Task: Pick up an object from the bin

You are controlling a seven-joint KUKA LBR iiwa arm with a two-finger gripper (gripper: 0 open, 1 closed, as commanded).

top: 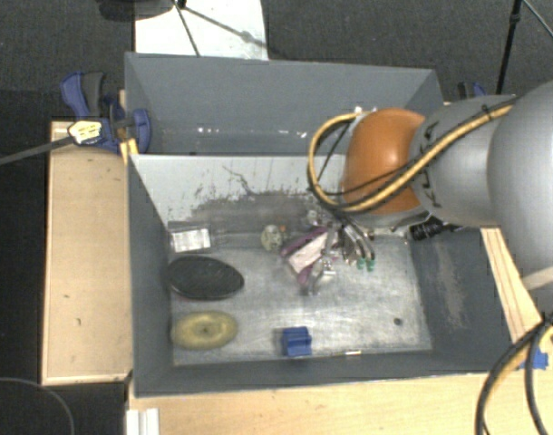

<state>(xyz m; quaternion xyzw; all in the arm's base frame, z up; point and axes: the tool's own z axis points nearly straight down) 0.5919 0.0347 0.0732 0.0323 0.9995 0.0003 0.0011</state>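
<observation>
You see the gripper [335, 254] low at the centre of the bin [150, 270], against a crumpled purple-and-white wrapper [303, 256]. You cannot tell whether it is apart or clamped. On the scuffed grey metal floor, count one each:
- matte black oval disc [205, 278]
- yellowish fuzzy round pad [204, 331]
- blue block [295, 341]
- silvery foil packet [189, 238]
- pale translucent ball [273, 236]

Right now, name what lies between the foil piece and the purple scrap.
In the camera view, a small pale ball lies between them on the bin floor.
</observation>
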